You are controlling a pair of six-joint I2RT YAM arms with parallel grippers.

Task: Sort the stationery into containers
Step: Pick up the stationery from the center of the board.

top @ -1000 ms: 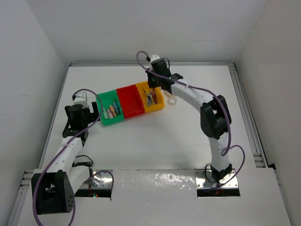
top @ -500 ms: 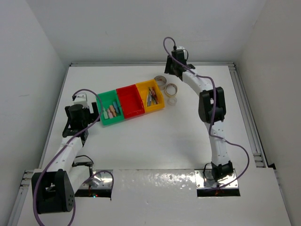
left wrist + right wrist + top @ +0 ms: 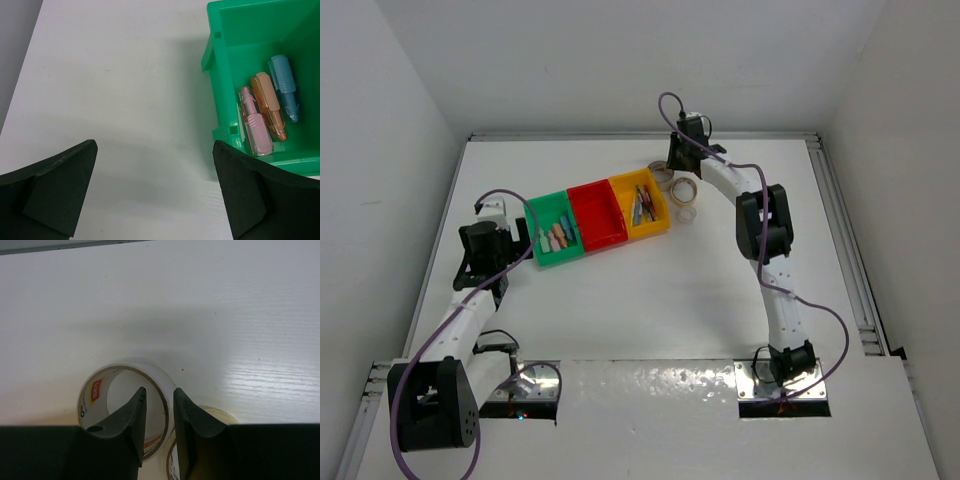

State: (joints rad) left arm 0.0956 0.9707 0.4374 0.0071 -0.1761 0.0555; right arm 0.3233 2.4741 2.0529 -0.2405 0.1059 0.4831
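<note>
The green [image 3: 542,212], red [image 3: 599,215] and yellow [image 3: 654,224] bins stand joined in a row. The green bin [image 3: 212,50] holds pink [image 3: 255,130], orange [image 3: 269,105] and blue [image 3: 285,85] markers. The yellow bin holds pens [image 3: 642,203]. Three tape rolls lie right of the bins, the farthest one [image 3: 662,172] under my right gripper [image 3: 672,168]. In the right wrist view my right gripper [image 3: 159,392] straddles that tape roll's [image 3: 150,367] wall, one finger inside the ring, one outside, jaws closing on it. My left gripper [image 3: 155,190] is open and empty above the table left of the green bin.
A second tape roll [image 3: 215,412] touches the far one; it also shows in the top view [image 3: 684,190], with a third [image 3: 687,213] nearer. A raised rail [image 3: 835,200] runs along the table's right side and walls stand on three sides.
My right arm swung from above the yellow bin to the far tape roll and lowered its fingers over the roll's wall. The left arm has not moved.
</note>
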